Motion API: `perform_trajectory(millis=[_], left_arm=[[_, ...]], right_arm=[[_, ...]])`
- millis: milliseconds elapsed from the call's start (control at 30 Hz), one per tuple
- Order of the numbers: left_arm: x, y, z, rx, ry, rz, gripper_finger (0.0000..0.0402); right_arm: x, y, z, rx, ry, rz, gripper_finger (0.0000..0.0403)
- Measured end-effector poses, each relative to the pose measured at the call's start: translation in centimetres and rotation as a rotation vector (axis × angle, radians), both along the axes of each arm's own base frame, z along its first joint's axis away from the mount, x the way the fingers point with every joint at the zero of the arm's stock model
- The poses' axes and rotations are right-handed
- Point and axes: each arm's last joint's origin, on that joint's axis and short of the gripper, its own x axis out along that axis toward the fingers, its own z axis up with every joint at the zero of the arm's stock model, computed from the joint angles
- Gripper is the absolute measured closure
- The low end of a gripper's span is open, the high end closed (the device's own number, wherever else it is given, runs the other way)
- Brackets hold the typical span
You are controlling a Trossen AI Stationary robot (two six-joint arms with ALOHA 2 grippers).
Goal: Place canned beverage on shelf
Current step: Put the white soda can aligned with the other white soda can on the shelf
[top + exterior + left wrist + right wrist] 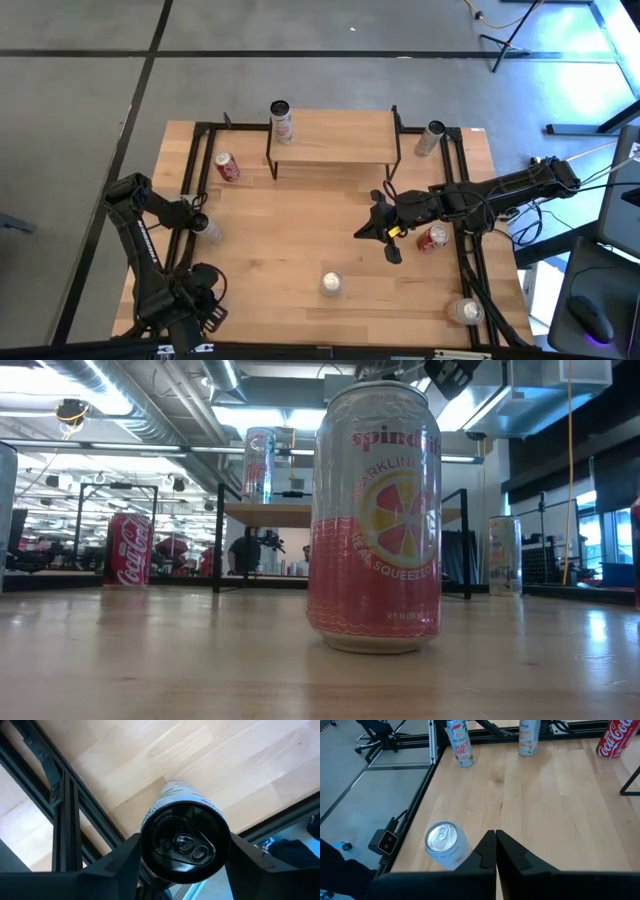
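At the table's left edge the left gripper [203,224] straddles a white can [184,836] that stands upright beside the black frame rail [192,165]; in the left wrist view its two dark fingers [118,861] flank the can's black top, but whether they press the sides or stand just clear I cannot tell. Behind it, near the far-left corner, a red cola can [227,167] stands upright; next comes the shelf [335,138] at the back middle, with one tall can [282,121] upright on its left end. Toward the front middle a pink sparkling-water can [331,284] stands alone — it fills the low view. Right of centre the right gripper [374,226] hovers with its fingers clenched together on nothing; a red can [435,237] stands just beside the arm; a silver can [432,138] stands by the shelf's right end, and another [464,311] near the front-right corner.
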Motion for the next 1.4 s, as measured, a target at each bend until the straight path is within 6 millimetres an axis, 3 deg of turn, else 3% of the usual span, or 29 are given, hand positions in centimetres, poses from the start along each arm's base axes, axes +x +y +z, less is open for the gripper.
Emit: perform_trajectory(millis=[400,833,1400], left_arm=[[1.9,1.6,0.3,0.016,0.003,-0.304,0.0189],[6.0,8.2,2.9,0.099,-0.068,-0.697,0.0189],[11.8,14.6,2.6,0.115,-0.116,-1.181,0.0188]], right_arm=[[-0.2,-0.1,0.2,0.013,-0.006,-0.031,0.0402],[-0.8,-0.3,1.0,0.116,-0.007,-0.101,0.0402],[-0.5,1.3,0.2,0.159,0.036,-0.138,0.0402]])
